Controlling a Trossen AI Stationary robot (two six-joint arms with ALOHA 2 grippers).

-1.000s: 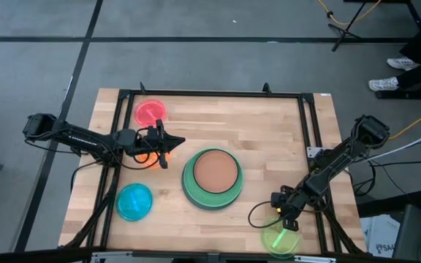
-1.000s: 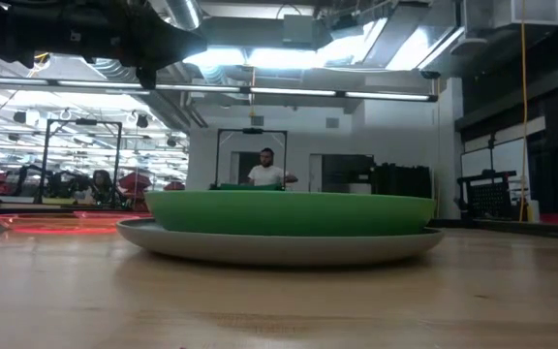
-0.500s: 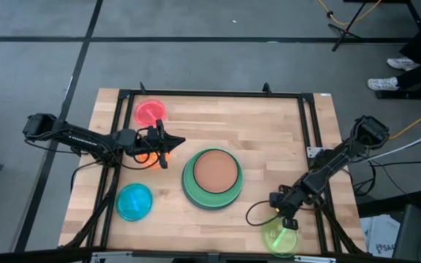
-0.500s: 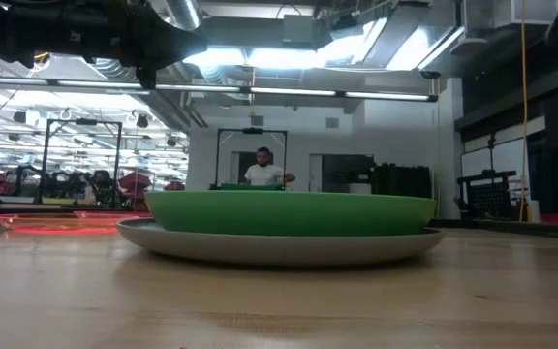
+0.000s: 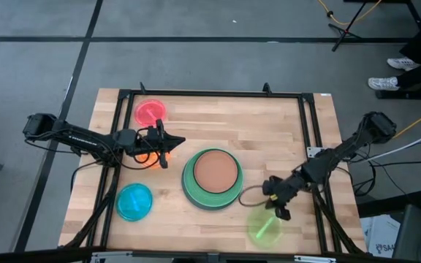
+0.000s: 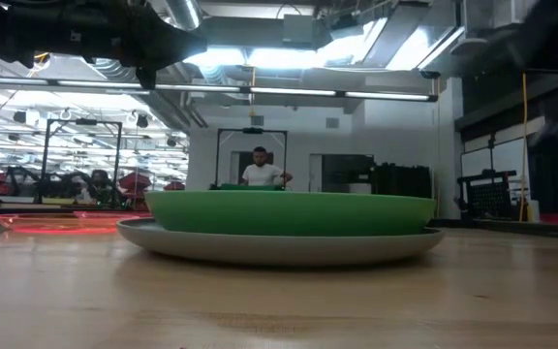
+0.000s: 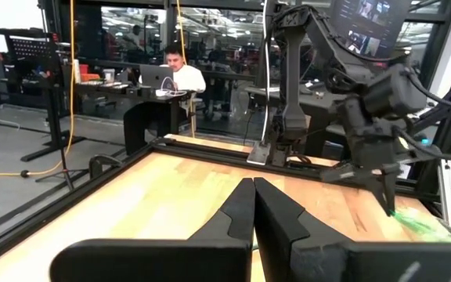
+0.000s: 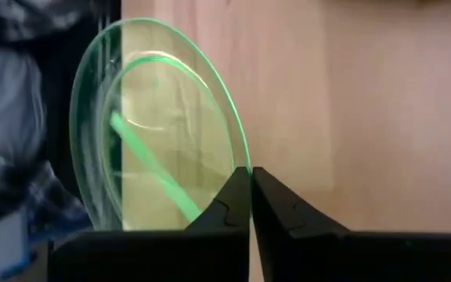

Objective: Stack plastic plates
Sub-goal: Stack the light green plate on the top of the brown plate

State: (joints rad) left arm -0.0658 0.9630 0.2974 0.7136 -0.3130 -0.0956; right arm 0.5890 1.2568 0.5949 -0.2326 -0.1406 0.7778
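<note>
A stack (image 5: 212, 177) sits mid-table: a brown plate on top, a green plate below it, and a grey plate (image 6: 289, 247) at the bottom on the wood. A pink plate (image 5: 150, 112) lies at the far left and a cyan plate (image 5: 134, 201) at the near left. An orange plate (image 5: 150, 161) shows partly under the left arm. My left gripper (image 5: 172, 142) is shut and hovers left of the stack. My right gripper (image 5: 278, 210) is shut on the lime plate (image 5: 264, 228), near-right of the stack. My right gripper pinches the lime plate's rim (image 8: 239, 166) between its two fingers, on the edge nearest the wrist. The fingers slant down toward the table's near edge. The plate is tilted and extends beyond the fingertips (image 7: 387, 205). I cannot tell whether its low edge touches the table.
A black metal frame (image 5: 218, 93) runs around the tabletop, with rails along both sides. Bare wood lies between the stack and the right rail (image 5: 283, 146). People sit at desks (image 7: 174, 74) in the room beyond the table.
My right gripper has moved from the near right corner toward the table's left and the stack, carrying the lime plate. The plate has shifted left with it and now sits tilted instead of flat.
</note>
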